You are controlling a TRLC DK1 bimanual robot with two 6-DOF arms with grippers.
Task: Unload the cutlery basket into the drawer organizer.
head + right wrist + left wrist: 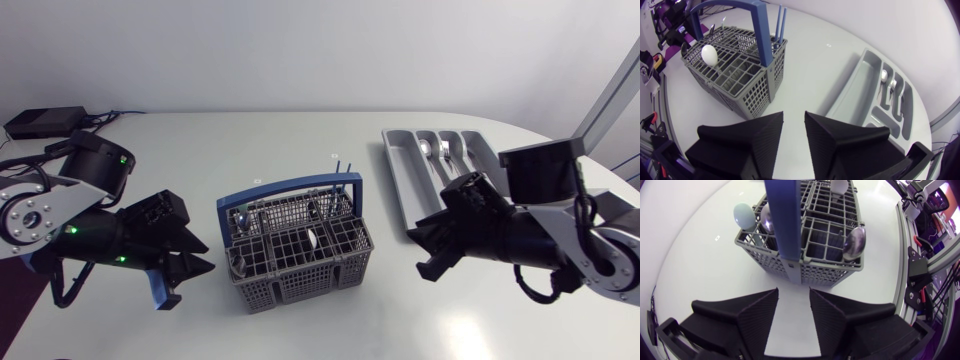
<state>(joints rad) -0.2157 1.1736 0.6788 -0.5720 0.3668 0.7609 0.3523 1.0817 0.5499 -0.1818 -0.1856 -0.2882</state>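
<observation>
The grey cutlery basket with a blue handle stands at the table's middle. It holds a white spoon, metal spoons and two thin blue sticks. The grey drawer organizer lies at the back right, with a spoon and a fork in its slots. My left gripper hovers left of the basket, facing it; in the left wrist view the left gripper is open and empty. My right gripper sits between basket and organizer, and the right gripper is open and empty too.
A black box with cables sits at the table's back left corner. Bare white tabletop lies behind the basket and along the front edge.
</observation>
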